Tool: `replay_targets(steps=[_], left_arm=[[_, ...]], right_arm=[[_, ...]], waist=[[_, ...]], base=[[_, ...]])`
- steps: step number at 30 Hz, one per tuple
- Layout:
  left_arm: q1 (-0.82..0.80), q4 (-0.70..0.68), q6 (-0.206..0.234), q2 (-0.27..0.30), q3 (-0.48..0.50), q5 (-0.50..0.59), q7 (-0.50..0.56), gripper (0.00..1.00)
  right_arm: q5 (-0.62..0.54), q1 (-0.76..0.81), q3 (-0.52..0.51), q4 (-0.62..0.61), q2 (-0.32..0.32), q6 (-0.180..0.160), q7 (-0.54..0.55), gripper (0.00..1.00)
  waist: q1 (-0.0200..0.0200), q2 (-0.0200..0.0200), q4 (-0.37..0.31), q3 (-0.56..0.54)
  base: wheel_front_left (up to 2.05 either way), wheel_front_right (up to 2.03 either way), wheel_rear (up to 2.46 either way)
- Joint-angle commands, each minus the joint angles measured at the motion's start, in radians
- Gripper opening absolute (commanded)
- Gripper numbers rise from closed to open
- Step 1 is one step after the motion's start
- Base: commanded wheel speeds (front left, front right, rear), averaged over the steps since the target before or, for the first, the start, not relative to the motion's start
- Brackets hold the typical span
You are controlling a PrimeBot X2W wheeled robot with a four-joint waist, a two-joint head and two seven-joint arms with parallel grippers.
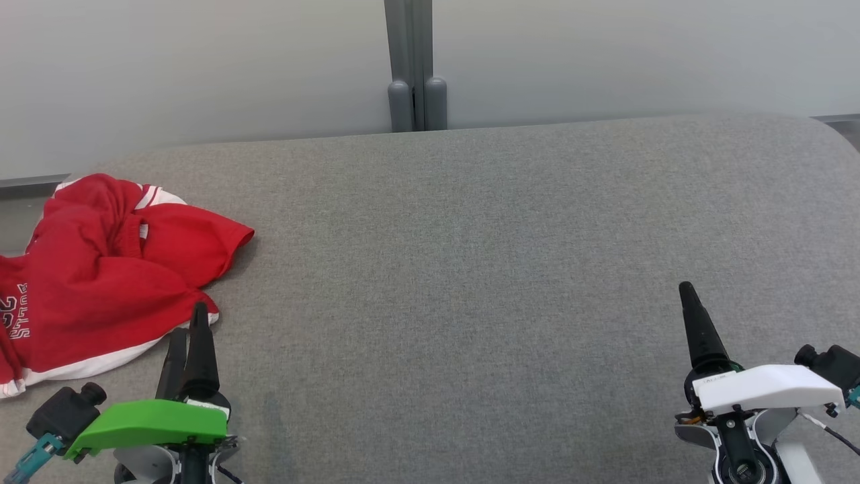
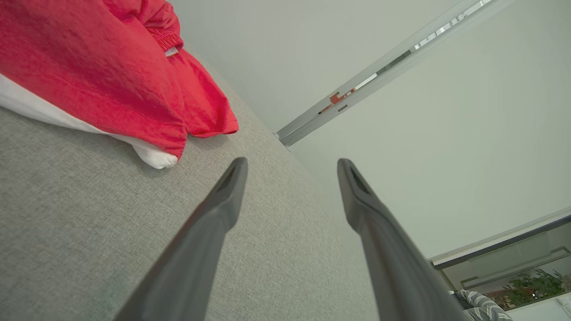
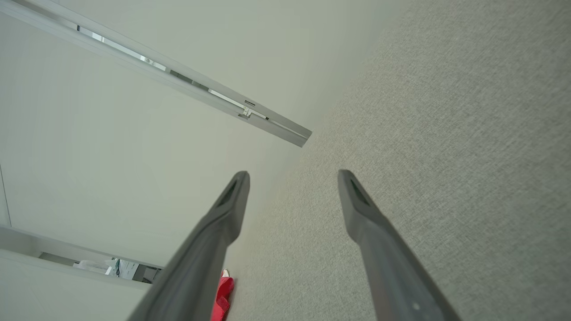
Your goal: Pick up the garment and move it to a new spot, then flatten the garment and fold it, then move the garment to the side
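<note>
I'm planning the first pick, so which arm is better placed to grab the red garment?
Left. The left tool stands open beside the near edge of the red garment, at the left end of the grey surface; the right tool, also open, sits far across it.

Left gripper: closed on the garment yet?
No, the left gripper stands open over the grey surface, clear of the red garment.
</note>
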Motion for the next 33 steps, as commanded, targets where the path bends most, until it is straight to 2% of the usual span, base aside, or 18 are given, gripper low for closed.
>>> replay_targets(steps=[1,15,33], left_arm=[[-0.007,-0.019,0.005,0.008,-0.004,0.054,-0.011,1.00],[0.003,-0.017,0.030,0.010,-0.039,0.309,-0.057,1.00],[0.005,-0.011,0.047,0.015,-0.070,0.526,-0.107,1.00]], right_arm=[[-0.042,-0.005,0.008,-0.023,-0.008,0.000,-0.012,1.00],[-0.247,0.011,0.036,-0.048,-0.014,0.001,-0.057,1.00],[-0.451,0.023,0.056,-0.056,-0.012,0.001,-0.108,1.00]], waist=[[0.0000,0.0000,0.000,0.000],[0.0000,0.0000,0.002,-0.001],[0.0000,0.0000,0.007,-0.003]], base=[[0.00,0.00,0.00],[0.00,0.00,0.00],[0.00,0.00,0.00]])
